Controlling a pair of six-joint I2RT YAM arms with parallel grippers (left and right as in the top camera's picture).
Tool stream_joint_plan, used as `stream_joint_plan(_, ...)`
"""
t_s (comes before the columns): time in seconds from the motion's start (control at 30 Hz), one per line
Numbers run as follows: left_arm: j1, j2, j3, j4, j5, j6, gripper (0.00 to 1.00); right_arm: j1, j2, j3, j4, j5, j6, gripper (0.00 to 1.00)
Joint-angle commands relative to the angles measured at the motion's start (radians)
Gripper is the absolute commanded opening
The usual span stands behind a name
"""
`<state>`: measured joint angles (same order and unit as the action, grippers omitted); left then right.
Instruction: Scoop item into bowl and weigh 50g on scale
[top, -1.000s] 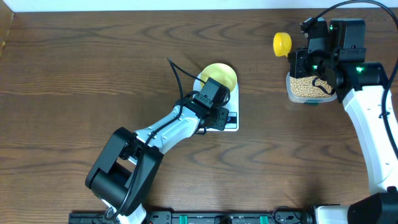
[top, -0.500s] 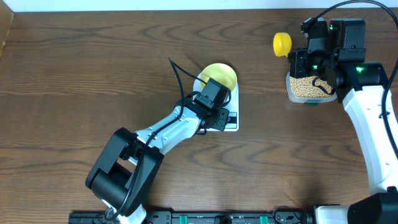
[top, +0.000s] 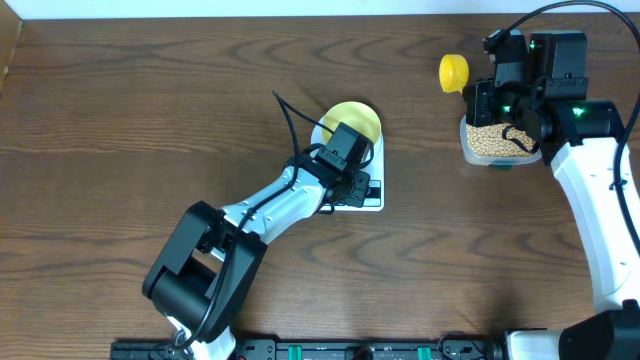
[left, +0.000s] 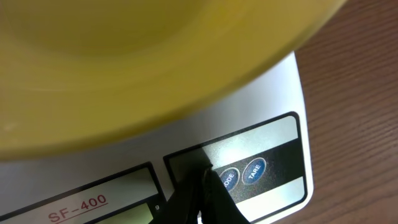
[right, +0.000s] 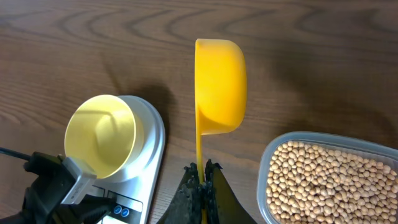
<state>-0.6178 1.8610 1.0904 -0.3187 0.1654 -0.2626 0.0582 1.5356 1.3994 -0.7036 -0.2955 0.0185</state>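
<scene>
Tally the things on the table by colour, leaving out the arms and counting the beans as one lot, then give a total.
Yellow: 2, the bowl and the scoop
White: 1, the scale
Clear: 1, the tub
Tan: 1, the beans in the tub
Total: 5

The dark wooden table (top: 120, 120) bears the white scale (top: 376, 165) and, well apart, a clear tub (top: 467, 152).
</scene>
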Motion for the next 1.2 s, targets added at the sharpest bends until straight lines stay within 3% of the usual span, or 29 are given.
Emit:
stream_joint_plan(0.0, 0.01, 0.107, -0.053, -0.053, -0.165, -0.005, 0.07, 0.002, -0.006, 0.004, -0.003, 0.001, 0.011, 0.01)
stream_joint_plan(0.37, 0.01, 0.107, -0.053, -0.092, -0.203, -0.01, 0.07, 0.002, -0.006, 0.004, -0.004, 0.001, 0.011, 0.01)
stream_joint_plan(1.17, 0.01, 0.12, -0.053, -0.151, -0.117, -0.03, 0.07, 0.002, -0.006, 0.004, -0.007, 0.001, 0.011, 0.01)
